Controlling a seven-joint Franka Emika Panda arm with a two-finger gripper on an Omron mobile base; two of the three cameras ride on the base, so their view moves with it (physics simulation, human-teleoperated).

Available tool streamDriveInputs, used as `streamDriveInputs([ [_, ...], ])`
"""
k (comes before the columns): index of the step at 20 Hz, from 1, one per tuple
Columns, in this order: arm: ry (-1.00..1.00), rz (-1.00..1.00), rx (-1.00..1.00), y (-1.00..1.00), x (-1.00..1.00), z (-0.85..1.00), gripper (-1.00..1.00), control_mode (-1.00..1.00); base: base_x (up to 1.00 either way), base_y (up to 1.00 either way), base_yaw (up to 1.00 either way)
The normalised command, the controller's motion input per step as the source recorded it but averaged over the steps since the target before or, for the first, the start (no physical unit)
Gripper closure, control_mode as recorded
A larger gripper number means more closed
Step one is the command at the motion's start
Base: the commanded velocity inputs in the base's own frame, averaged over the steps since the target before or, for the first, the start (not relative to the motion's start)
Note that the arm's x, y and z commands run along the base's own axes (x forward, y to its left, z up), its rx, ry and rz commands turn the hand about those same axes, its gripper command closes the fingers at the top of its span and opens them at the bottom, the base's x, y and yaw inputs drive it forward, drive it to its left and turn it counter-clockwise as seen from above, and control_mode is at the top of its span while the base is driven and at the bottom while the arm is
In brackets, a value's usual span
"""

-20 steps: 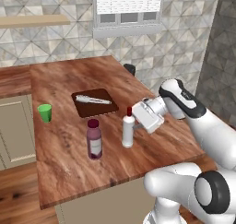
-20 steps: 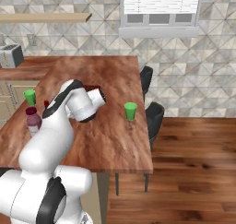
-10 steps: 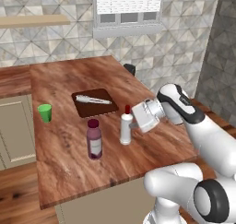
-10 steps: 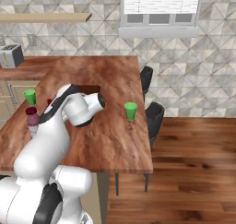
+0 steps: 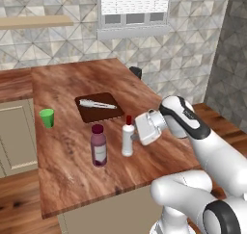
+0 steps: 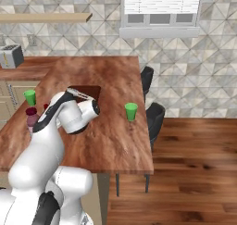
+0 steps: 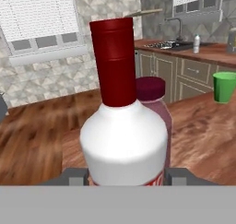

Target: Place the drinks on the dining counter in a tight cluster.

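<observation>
My gripper [image 5: 133,137] is shut on the slim white bottle [image 5: 127,139] with the red cap, which is held upright above the dining counter [image 5: 67,84] surface. In the hand view the white bottle [image 7: 124,140] sits between my fingertips [image 7: 73,176]. The wide dark-purple bottle [image 5: 99,146] with a maroon cap stands a short gap to its left, and shows just behind it in the hand view [image 7: 156,95]. A small pale bottle [image 7: 197,43] stands far off on the kitchen worktop by the sink.
A dark cutting board [image 5: 99,108] with a pale utensil lies behind the bottles. One green cup [image 5: 47,118] stands near the counter's left edge, another green cup [image 6: 131,111] near its right edge. Dark chairs [image 6: 155,118] stand beside the counter, and a toaster [image 6: 11,56] sits at the back left.
My gripper has carried the white bottle leftward, closer to the purple bottle. The purple bottle and the cups have not moved.
</observation>
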Motion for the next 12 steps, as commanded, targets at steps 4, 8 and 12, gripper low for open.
streamDriveInputs([
  [4,0.0,0.04,0.0,0.12,0.02,-0.22,1.0,-1.0,0.0,0.0,0.0],
  [8,0.0,0.03,0.0,0.14,0.12,-0.25,1.0,-1.0,0.0,0.0,0.0],
  [12,0.0,0.01,0.0,0.12,0.24,-0.25,1.0,-1.0,0.0,0.0,0.0],
])
